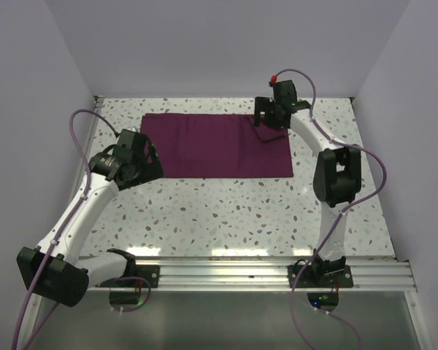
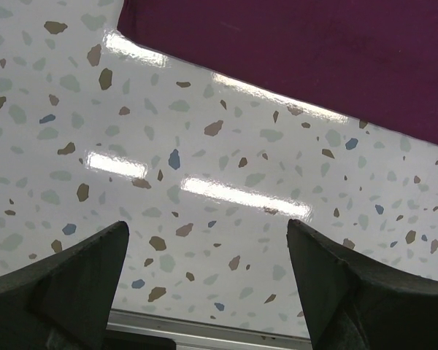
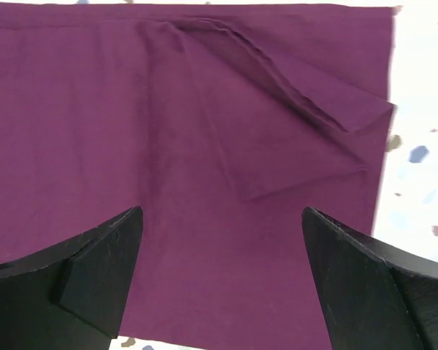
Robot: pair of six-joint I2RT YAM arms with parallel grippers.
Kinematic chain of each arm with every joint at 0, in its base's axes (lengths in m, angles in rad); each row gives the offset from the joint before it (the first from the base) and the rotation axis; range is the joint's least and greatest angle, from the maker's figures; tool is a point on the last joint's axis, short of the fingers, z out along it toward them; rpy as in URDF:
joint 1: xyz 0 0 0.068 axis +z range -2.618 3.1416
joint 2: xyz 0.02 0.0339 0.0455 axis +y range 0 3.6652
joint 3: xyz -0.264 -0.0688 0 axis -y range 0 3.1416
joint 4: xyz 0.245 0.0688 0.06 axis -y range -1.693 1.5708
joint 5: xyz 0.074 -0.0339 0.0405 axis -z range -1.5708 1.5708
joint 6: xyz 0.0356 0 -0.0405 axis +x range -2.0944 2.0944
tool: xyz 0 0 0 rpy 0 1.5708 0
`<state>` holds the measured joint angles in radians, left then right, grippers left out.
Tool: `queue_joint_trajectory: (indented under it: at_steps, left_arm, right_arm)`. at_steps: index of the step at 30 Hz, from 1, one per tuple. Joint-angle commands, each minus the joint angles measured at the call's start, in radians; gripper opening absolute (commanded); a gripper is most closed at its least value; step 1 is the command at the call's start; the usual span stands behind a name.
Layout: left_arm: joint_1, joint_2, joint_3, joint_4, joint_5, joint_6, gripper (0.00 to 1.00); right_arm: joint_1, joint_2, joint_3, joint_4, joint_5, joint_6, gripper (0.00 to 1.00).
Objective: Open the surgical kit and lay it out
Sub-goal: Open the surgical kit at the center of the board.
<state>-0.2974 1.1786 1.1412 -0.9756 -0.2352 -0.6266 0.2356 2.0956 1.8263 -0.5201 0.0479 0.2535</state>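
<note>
Cloth (image 1: 217, 146) runs nine-to-three; its folded flap (image 3: 299, 138), probably a corner, sits at five o'clock from my nearer right fingers (image 1: 270, 120), wide open, empty.

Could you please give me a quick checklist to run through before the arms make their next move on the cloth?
1. Left gripper open and empty: ok.
2. Right gripper open and empty: ok.
3. Cloth flat on the table: not ok, a corner fold lies turned over below the right gripper.
4. Left gripper over the cloth: not ok, it hangs over bare table beside the cloth's edge.
5. Tray and instruments located: cannot tell, none shows in any view.
</note>
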Motion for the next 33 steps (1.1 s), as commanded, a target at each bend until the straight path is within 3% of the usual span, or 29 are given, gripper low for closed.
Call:
queue_joint_trajectory:
  at_steps: [1, 7, 15, 25, 29, 33]
  left_arm:
    - [-0.016, -0.036, -0.015, 0.000, -0.001, -0.039, 0.93]
    - [-0.028, -0.068, -0.015, -0.043, -0.015, -0.051, 0.93]
    - [-0.031, -0.103, -0.021, -0.098, -0.036, -0.055, 0.93]
    - [-0.037, -0.097, -0.003, -0.146, -0.047, -0.042, 0.93]
    - [-0.040, -0.089, -0.005, -0.147, -0.047, -0.038, 0.93]
    - [-0.042, -0.079, 0.002, -0.127, -0.053, -0.036, 0.93]
  right_arm:
    - [-0.002, -0.020, -0.027, 0.048, -0.082, 0.009, 0.93]
    - [-0.004, 0.070, 0.048, -0.003, -0.034, 0.010, 0.92]
    - [-0.009, 0.250, 0.271, -0.087, 0.030, 0.006, 0.92]
    - [-0.022, 0.334, 0.378, -0.005, 0.176, 0.001, 0.96]
    - [-0.038, 0.363, 0.468, 0.031, 0.175, 0.010, 0.98]
    - [-0.036, 0.301, 0.461, 0.012, 0.061, 0.024, 0.98]
